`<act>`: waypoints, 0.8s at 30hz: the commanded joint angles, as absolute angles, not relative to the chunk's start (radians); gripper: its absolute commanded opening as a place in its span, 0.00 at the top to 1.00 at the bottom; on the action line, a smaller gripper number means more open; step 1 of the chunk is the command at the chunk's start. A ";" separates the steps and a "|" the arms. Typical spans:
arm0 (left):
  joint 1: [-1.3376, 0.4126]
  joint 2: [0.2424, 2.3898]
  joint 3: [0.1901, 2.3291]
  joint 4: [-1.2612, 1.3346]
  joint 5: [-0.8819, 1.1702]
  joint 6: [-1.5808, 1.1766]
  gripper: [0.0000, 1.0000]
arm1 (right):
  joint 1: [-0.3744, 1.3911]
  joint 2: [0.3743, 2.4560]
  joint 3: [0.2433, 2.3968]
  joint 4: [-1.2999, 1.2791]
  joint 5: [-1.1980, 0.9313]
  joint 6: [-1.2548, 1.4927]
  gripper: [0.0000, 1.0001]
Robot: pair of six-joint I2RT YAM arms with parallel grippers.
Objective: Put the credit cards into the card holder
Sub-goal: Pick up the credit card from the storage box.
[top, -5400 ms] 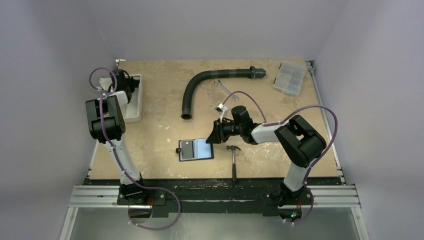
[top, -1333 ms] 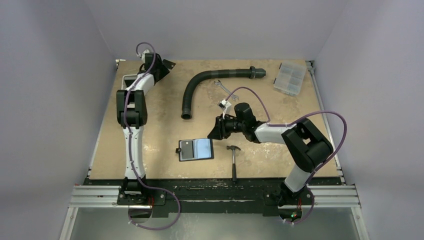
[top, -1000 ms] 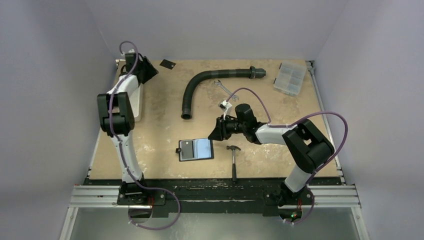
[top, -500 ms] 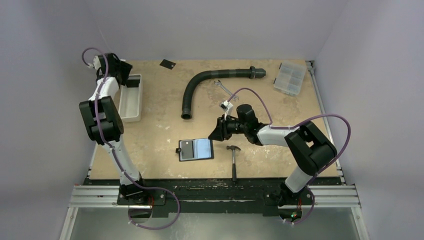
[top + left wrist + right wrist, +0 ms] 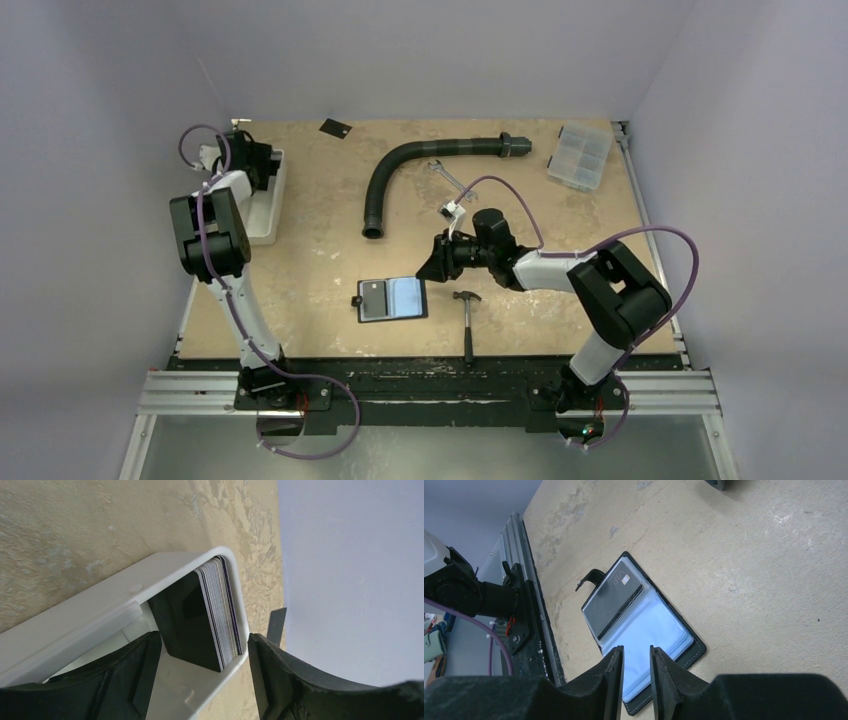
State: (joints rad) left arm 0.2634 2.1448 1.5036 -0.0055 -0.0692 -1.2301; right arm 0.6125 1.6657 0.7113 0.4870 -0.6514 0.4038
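Observation:
The card holder (image 5: 393, 299) lies open near the table's front, with one dark credit card (image 5: 616, 601) in its left pocket (image 5: 375, 296). My right gripper (image 5: 431, 266) hovers just right of the card holder (image 5: 659, 630). In the right wrist view this gripper (image 5: 636, 652) has its jaws a narrow gap apart with nothing between them. A stack of credit cards (image 5: 200, 612) stands on edge in the white tray (image 5: 100, 615). My left gripper (image 5: 204, 642) is open, its fingers on either side of the stack without touching it. In the top view that gripper (image 5: 260, 163) hangs over the tray's far end. One loose card (image 5: 333, 127) lies at the table's back edge.
A white tray (image 5: 263, 218) sits at the far left. A black corrugated hose (image 5: 392, 172) curves across the back, with a wrench (image 5: 446, 178) beside it. A clear compartment box (image 5: 580, 156) is at the back right. A hammer (image 5: 467, 322) lies right of the card holder.
My left arm swung from the table's back, where a card now lies loose, to the tray's far end, and its jaws widened. The right arm has hardly moved.

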 commanded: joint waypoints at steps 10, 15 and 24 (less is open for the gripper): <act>0.247 2.165 1.422 0.275 -0.138 -1.310 0.48 | 0.609 1.694 0.717 0.531 -0.680 0.408 0.68; 0.242 2.163 1.428 0.298 -0.138 -1.302 0.59 | 0.610 1.692 0.716 0.531 -0.683 0.408 0.68; 0.236 2.145 1.439 0.309 -0.152 -1.287 0.72 | 0.610 1.692 0.714 0.535 -0.692 0.410 0.69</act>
